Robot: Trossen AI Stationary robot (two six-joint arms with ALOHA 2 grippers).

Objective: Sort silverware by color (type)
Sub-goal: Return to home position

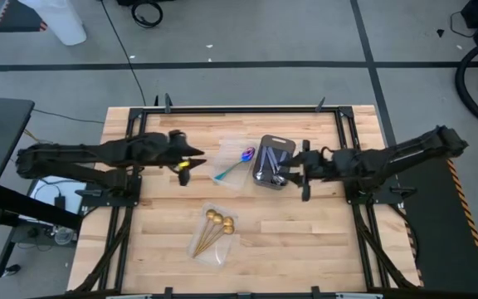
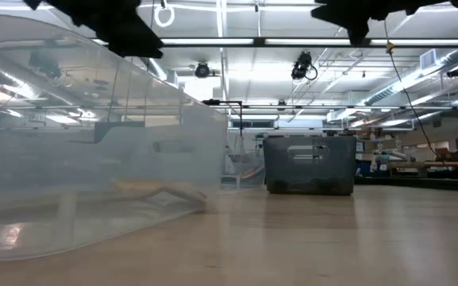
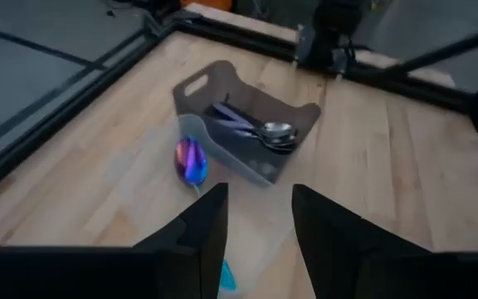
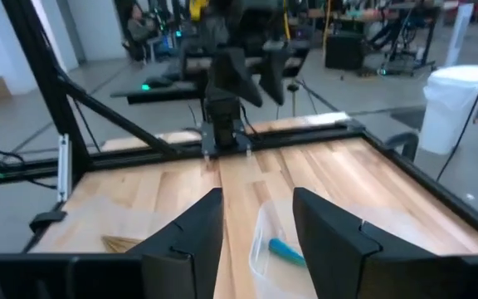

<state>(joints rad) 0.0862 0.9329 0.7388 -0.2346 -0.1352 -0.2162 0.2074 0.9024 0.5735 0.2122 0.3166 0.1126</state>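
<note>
Left gripper (image 3: 260, 220) jaws: apart, holding nothing.
Right gripper (image 4: 258, 223) jaws: apart, holding nothing.
Dark grey tray (image 3: 194, 84): silver spoons (image 3: 270, 133).
Clear tray (image 1: 241, 181) beside it: purple-blue spoon (image 1: 241, 159).
Other clear tray (image 1: 225, 249): gold spoons (image 1: 216, 222).

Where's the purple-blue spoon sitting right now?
In the high view, the purple-blue spoon lies in a clear tray at mid-table, directly left of the dark grey tray, right of the left gripper.
</note>
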